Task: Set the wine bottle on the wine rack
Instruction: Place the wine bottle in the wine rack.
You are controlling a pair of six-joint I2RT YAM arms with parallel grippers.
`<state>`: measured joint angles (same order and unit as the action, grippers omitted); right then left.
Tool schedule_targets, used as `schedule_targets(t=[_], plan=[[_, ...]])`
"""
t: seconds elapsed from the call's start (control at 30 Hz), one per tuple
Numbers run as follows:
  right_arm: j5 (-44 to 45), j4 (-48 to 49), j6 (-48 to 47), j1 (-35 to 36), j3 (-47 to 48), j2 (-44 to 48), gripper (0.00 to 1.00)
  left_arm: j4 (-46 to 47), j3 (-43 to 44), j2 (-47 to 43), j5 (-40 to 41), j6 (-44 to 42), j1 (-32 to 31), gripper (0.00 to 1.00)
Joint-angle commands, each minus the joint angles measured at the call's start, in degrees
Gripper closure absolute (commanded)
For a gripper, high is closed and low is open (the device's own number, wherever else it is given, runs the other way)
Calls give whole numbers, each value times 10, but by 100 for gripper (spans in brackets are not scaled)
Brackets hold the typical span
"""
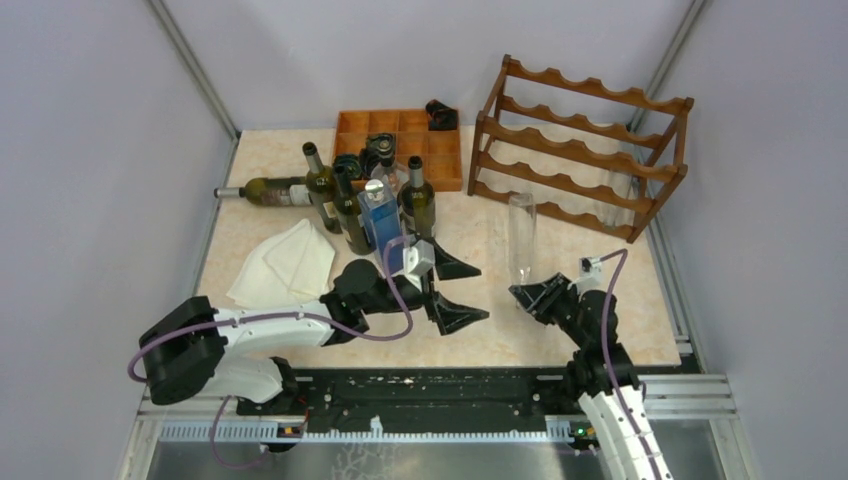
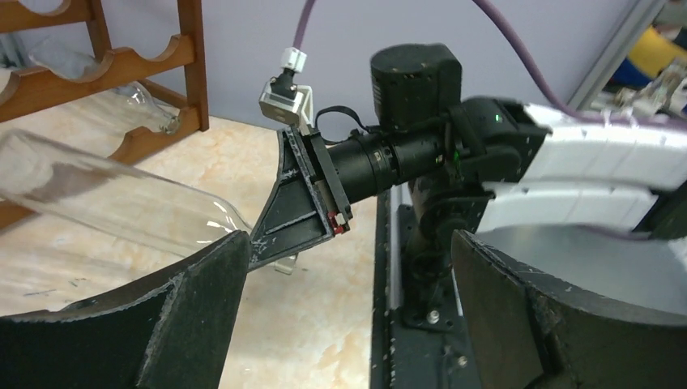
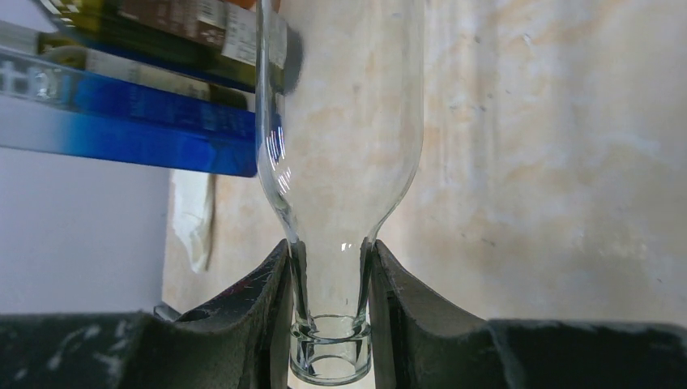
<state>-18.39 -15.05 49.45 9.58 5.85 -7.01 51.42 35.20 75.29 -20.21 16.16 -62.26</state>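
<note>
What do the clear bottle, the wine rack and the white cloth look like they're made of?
Clear bottle: probably glass. It is colourless, see-through and glossy, with sharp highlights.
Wine rack: wood, reddish-brown, with scalloped rails and a smooth, possibly varnished finish.
White cloth: soft fabric or paper, I can't tell which. It is matte and lies in loose folds.
</note>
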Motion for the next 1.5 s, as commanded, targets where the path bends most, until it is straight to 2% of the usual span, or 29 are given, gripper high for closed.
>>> schedule_targets(t=[0.0, 0.17, 0.3, 0.5, 0.87, 1.1, 1.27, 1.47], plan=[[38, 33, -11, -1, 15, -28, 100, 90, -24, 14, -48, -106, -1, 1], [73, 10, -13, -1, 30, -71, 100, 101, -46, 44, -80, -141, -1, 1], [125, -32, -18, -1, 56, -70, 100, 159, -101, 54, -106, -168, -1, 1], [167, -58, -29, -1, 86, -62, 100, 228, -184, 68, -105, -199, -1, 1], [213, -71, -57, -2, 136, -108, 100, 237, -203, 125, -82, -217, -1, 1], [191, -38, -65, -18, 152, -158, 100, 390, -253, 196, -38, -204, -1, 1], [193, -32, -80, -27, 166, -171, 100, 495, -266, 255, -38, -198, -1, 1], [186, -20, -94, -43, 175, -184, 100, 512, -265, 270, -44, -195, -1, 1]])
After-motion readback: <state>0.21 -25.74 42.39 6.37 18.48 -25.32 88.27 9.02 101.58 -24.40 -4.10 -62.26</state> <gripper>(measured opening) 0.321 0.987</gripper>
